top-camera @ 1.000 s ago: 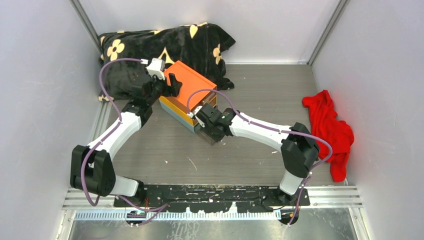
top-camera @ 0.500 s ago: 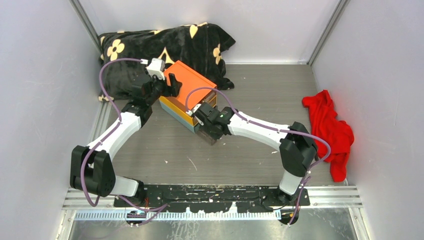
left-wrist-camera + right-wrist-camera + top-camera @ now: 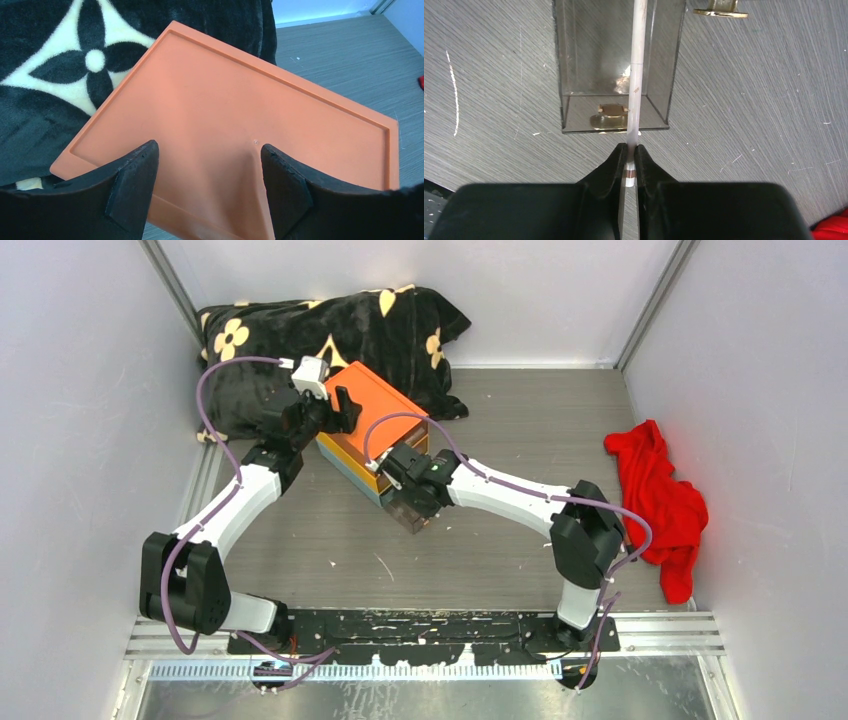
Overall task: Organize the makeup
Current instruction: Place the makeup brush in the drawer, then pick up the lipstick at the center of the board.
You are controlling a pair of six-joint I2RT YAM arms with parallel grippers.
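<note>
My right gripper (image 3: 631,150) is shut on the near end of a slim white pencil (image 3: 638,65) with a brown band. The pencil reaches forward over the pulled-out clear drawer (image 3: 564,75) with a gold knob (image 3: 611,109). In the top view the right gripper (image 3: 405,502) hangs over that drawer (image 3: 396,508) at the front of the orange box (image 3: 375,410). My left gripper (image 3: 207,150) is open, its fingers spread over the orange box's lid (image 3: 240,100); it also shows in the top view (image 3: 343,408). Brushes, other pencils and the pink palette are out of view.
A black blanket with cream flowers (image 3: 300,340) lies behind and left of the box. A red cloth (image 3: 660,500) lies at the right by the wall. A second gold knob (image 3: 719,7) shows beside the drawer. Grey walls enclose the table.
My right gripper has shifted a little to the left with the pencil, over the open drawer. The left arm has barely moved.
</note>
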